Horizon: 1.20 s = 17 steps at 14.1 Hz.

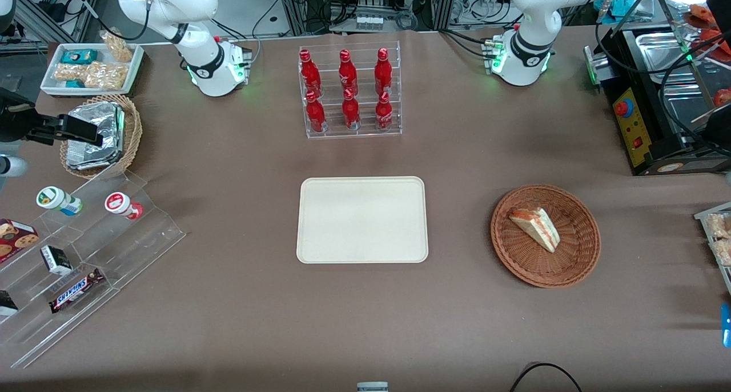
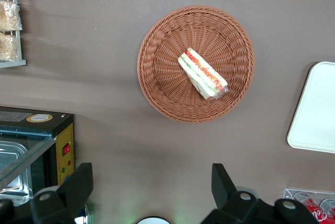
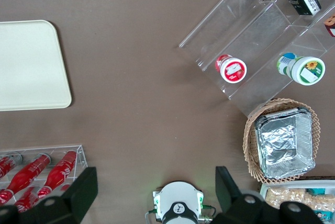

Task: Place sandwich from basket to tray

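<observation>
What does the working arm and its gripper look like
The working arm is glossy white with rounded joints, a black band with a small logo, green lights at its base and black cables nearby. Its gripper, high above the table, has two black, angular fingers, open.

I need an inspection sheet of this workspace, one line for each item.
Surface: brown table, no spills seen.
Job's things: sandwich lies in the basket; tray bare.
Clutter: bottle rack, acrylic snack shelf, foil basket, white snack tray.
Grippers: gripper high above the table beside the basket, fingers open, holding nothing.
Cables: black loop at the table's near edge.
Surroundings: black appliance at the working arm's end.
</observation>
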Motion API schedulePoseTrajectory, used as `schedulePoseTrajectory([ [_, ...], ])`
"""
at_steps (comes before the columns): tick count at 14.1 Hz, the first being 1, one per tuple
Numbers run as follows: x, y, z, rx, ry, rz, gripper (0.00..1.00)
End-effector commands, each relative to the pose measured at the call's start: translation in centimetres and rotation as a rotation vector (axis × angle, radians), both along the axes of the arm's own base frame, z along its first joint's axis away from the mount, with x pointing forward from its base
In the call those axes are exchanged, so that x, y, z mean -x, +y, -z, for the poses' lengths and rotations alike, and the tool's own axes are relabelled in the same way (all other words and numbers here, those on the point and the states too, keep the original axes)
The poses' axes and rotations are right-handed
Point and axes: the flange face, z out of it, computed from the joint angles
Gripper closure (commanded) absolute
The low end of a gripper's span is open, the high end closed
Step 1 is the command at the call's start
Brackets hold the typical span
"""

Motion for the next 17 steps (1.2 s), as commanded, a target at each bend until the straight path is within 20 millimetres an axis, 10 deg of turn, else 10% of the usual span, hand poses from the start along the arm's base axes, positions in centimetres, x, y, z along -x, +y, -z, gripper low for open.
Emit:
schedulePoseTrajectory([
  [1,-0.4,0.6,0.2,0.000,-0.017,0.006,0.00],
  [17,-2.1,0.5,8.0,-0.004,0.079,-0.081,0.00],
])
